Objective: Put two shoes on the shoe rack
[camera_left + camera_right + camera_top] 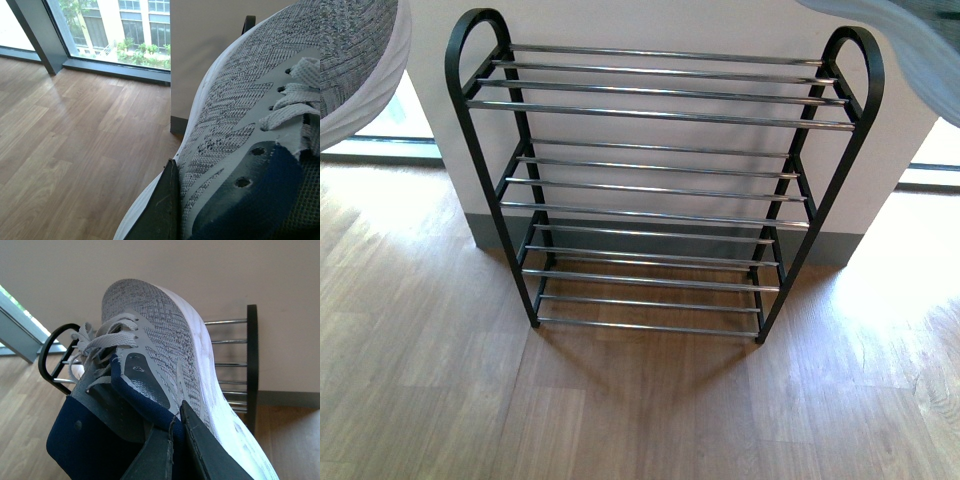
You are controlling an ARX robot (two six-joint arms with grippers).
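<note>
The black shoe rack [660, 190] with chrome rods stands against the wall, and all its tiers are bare. One grey knit sneaker [350, 60] hangs at the top left of the front view, above and left of the rack. My left gripper [197, 192] is shut on this sneaker [235, 115] at its collar; one dark finger [162, 210] shows outside, the other is hidden inside. The second sneaker [910, 40] hangs at the top right. My right gripper [179, 419] is shut on that sneaker's [160, 340] collar, toe pointing at the rack [252, 360].
Wooden floor [640, 410] spreads in front of the rack. A pale wall with a grey skirting [480, 232] backs it. Floor-to-ceiling windows [125, 30] flank the wall on both sides.
</note>
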